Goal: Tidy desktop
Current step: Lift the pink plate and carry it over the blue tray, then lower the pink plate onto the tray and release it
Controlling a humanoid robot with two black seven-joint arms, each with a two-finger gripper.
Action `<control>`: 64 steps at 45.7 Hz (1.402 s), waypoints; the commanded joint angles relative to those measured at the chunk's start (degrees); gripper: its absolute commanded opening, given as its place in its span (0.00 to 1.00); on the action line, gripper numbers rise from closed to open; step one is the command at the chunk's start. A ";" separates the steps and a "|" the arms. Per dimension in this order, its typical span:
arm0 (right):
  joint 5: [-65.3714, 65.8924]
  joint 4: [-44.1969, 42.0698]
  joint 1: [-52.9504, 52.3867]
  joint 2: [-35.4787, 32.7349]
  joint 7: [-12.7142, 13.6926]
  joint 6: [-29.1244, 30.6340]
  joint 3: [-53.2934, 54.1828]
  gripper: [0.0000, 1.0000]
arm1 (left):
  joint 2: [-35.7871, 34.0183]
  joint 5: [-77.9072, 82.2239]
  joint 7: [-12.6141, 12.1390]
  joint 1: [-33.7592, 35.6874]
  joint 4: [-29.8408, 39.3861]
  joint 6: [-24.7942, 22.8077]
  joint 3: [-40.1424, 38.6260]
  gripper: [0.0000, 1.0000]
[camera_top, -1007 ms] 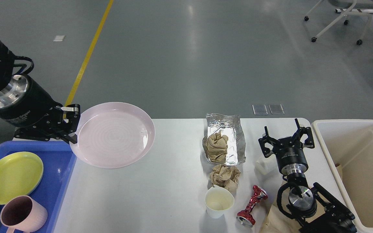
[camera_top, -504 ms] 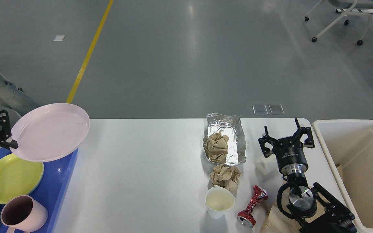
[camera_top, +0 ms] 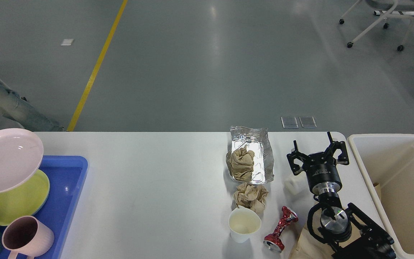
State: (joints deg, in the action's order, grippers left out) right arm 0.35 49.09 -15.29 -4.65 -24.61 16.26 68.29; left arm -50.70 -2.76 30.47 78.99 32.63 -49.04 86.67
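The white desktop point(camera_top: 156, 180) carries litter on its right half: a foil tray point(camera_top: 261, 158) holding a crumpled brown paper point(camera_top: 241, 163), a second paper wad point(camera_top: 250, 196), a white paper cup point(camera_top: 243, 225) and a crushed red can point(camera_top: 279, 228). At the left edge a pink plate point(camera_top: 5, 160) hangs tilted above the yellow plate point(camera_top: 16, 201) in the blue tray point(camera_top: 67, 180). Whatever holds it lies beyond the frame's left edge. My right gripper point(camera_top: 317, 151) stands open over the table's right side, nothing between its fingers.
A pink mug point(camera_top: 27, 237) stands at the tray's front. A cream bin point(camera_top: 394, 144) sits off the table's right end. A small white piece point(camera_top: 293, 184) lies left of my right wrist, with brown paper point(camera_top: 302, 244) under the arm.
The pink plate has travelled left from over the table to above the tray and yellow plate. My left gripper has passed out of the frame. The right arm is still.
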 commanded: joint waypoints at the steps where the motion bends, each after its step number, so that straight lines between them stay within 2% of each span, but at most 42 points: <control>1: 0.09 -0.04 0.00 -0.01 0.00 0.00 0.00 1.00 | 0.34 -0.67 -6.28 -8.59 -4.59 0.70 -8.61 0.00; 5: 0.00 -0.05 0.00 -0.01 0.00 0.00 0.00 1.00 | 0.16 -0.76 -14.90 -9.56 -4.59 3.94 -14.41 0.00; 8: 0.00 -0.05 0.00 -0.01 0.00 0.00 0.00 1.00 | 0.25 -0.76 -19.47 -10.00 -4.59 6.58 -17.67 0.00; 11: 0.00 -0.05 0.00 -0.01 0.00 0.00 0.00 1.00 | 0.16 -0.84 -22.03 -11.84 -4.68 8.69 -20.13 0.00; 14: 0.00 -0.05 0.00 -0.01 0.00 0.00 0.00 1.00 | 0.34 -0.84 -23.35 -13.51 -4.68 11.15 -22.68 0.00; 18: 0.09 -0.05 0.00 -0.01 0.00 0.00 0.00 1.00 | 1.13 -0.76 -24.06 -15.88 -4.68 14.32 -25.58 0.00; 21: 0.00 -0.05 0.00 -0.01 0.00 0.00 0.00 1.00 | 2.09 -0.67 -25.46 -18.08 -4.68 15.81 -26.82 0.00; 33: 0.09 -0.05 0.00 -0.01 0.00 0.00 0.00 1.00 | 3.50 -0.40 -28.01 -20.55 -4.68 17.75 -28.14 0.00; 55: 0.00 -0.05 0.00 0.08 0.00 0.00 0.00 1.00 | 5.52 -0.67 -28.19 -20.55 -4.59 18.54 -28.31 0.00; 58: 0.09 -0.05 0.00 0.08 0.00 0.00 0.00 1.00 | 5.52 -0.58 -28.28 -20.55 -4.51 19.16 -28.31 0.08; 61: 0.09 -0.05 0.00 -0.01 0.00 0.00 0.00 1.00 | 5.61 -0.41 -28.28 -20.55 -4.42 20.56 -28.31 0.24; 64: 0.09 -0.05 0.00 -0.01 0.00 0.00 0.00 1.00 | 5.70 -0.32 -28.28 -20.55 -4.15 22.49 -28.40 0.35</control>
State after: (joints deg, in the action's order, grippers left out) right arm 0.39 49.04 -15.29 -4.63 -24.61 16.26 68.29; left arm -45.14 -3.32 2.21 58.45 28.17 -29.05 58.34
